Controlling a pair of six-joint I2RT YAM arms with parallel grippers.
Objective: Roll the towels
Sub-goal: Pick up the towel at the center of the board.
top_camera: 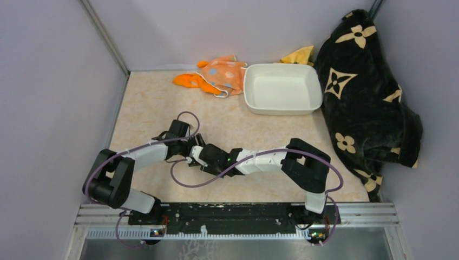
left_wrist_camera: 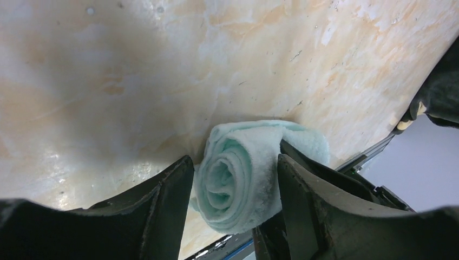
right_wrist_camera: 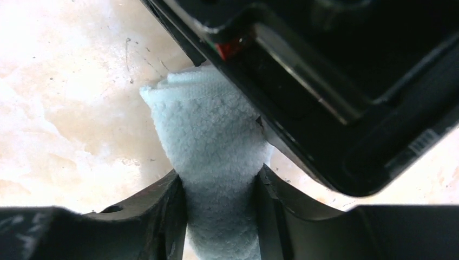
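— So where is the mint towel (left_wrist_camera: 238, 179) sitting?
— It's lying rolled on the table (top_camera: 162, 103), front left, between both arms. My right gripper (right_wrist_camera: 219, 176) is pinching one end tight. My left gripper (left_wrist_camera: 234, 162) is standing wide around the spiral end; whether it's squeezing, I can't tell.
— The others?
— The orange towel (top_camera: 187, 80) and dotted towel (top_camera: 224, 70) are lying crumpled beside the white dish (top_camera: 281, 89).
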